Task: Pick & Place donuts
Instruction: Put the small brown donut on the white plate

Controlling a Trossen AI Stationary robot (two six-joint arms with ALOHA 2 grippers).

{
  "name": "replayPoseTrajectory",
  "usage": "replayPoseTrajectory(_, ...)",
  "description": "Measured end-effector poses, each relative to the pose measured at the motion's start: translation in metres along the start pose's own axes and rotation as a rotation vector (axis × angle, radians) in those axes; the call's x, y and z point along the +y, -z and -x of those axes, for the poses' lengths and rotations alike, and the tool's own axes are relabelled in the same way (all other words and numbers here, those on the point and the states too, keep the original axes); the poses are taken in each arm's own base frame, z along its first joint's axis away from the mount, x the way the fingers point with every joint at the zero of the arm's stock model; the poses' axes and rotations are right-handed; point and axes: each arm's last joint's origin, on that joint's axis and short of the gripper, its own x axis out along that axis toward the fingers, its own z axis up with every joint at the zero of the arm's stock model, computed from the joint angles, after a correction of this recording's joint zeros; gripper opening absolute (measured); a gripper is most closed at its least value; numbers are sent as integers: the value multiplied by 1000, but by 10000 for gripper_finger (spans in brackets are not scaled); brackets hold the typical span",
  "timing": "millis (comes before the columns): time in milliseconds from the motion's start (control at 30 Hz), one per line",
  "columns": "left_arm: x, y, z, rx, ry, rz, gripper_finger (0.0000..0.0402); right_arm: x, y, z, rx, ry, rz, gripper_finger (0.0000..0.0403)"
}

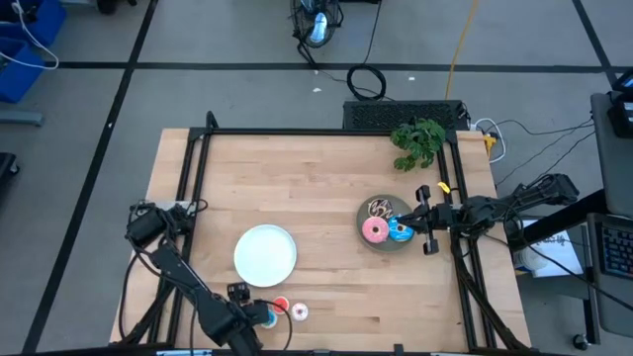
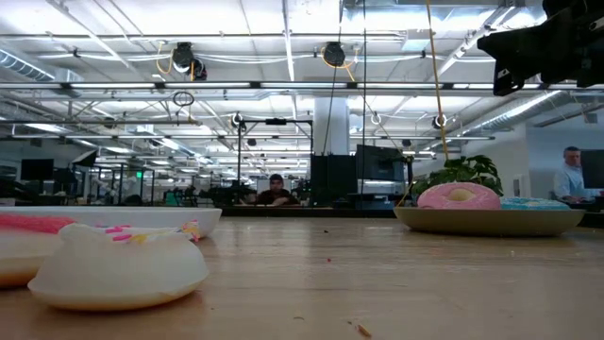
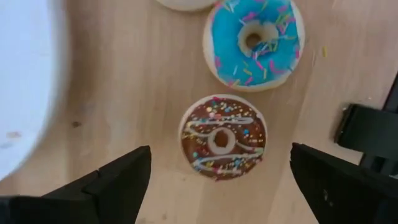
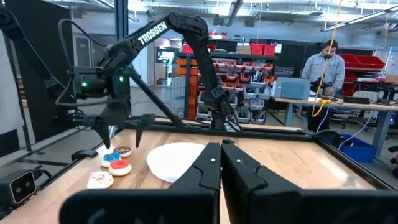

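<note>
High view, left to right: the left end effector [image 1: 259, 314] hangs at the near edge of the pale wooden desk [image 1: 297, 188], fingers spread wide and empty, over 4 mini toy donuts. The left wrist view looks down between those fingers onto the small chocolate-glazed ring with white drizzle and sprinkles [image 3: 223, 136], with the small blue-frosted ring [image 3: 254, 41] just beyond it. Beside them lie the small red ring [image 1: 281, 307] and the small whitish ring [image 1: 300, 312] — all near the empty round white plate [image 1: 265, 254]. Further right, the round grey plate [image 1: 381, 242] carries the large pink-frosted donut [image 1: 374, 231], the large blue donut [image 1: 400, 232] and a large chocolate-sprinkled donut [image 1: 380, 208]. The right end effector [image 1: 423, 220] waits beside it, fingers shut on nothing.

The chocolate mini looks light, stiff and smooth-glazed — probably slippery. Pinching across its outer rim, fingers squarely on opposite sides, seems the safest hold.
</note>
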Motion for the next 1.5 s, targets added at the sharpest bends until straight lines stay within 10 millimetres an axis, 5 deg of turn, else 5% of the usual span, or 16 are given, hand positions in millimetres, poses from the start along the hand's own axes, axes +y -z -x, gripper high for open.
replayPoseTrajectory(200,7,0,-16,13,27,19,379,0,0,0,0,0,0,0)
replayPoseTrajectory(933,13,-8,-17,16,29,-33,376,0,0,0,1,0,-4,0)
replayPoseTrajectory(1500,16,-11,-16,50,43,-17,216,0,0,0,2,0,-9,0)
